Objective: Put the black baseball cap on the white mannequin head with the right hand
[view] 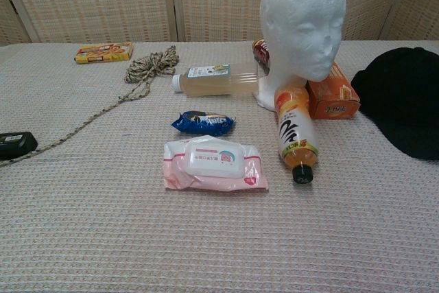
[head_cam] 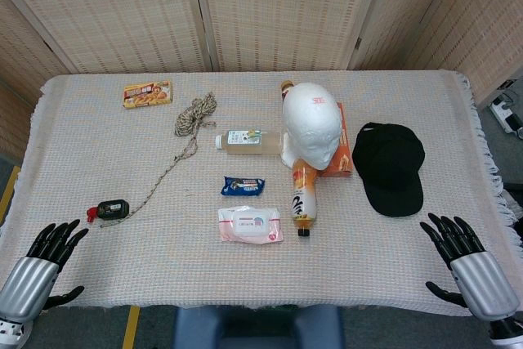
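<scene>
The black baseball cap [head_cam: 390,166] lies flat on the table to the right of the white mannequin head [head_cam: 312,123], brim toward me; the chest view shows the cap [view: 401,99] at its right edge and the bare head [view: 304,27] upright. My right hand [head_cam: 466,261] hovers at the table's near right corner, fingers spread, holding nothing, well below the cap. At the near left corner my left hand [head_cam: 39,266] is likewise open and empty. Neither hand appears in the chest view.
An orange juice bottle [head_cam: 303,196] and an orange box [head_cam: 341,153] lie beside the head, a clear bottle [head_cam: 249,141] to its left. Wipes pack [head_cam: 249,225], blue snack [head_cam: 243,186], rope [head_cam: 188,124], yellow box [head_cam: 148,93] and a black bottle [head_cam: 112,209] lie further left.
</scene>
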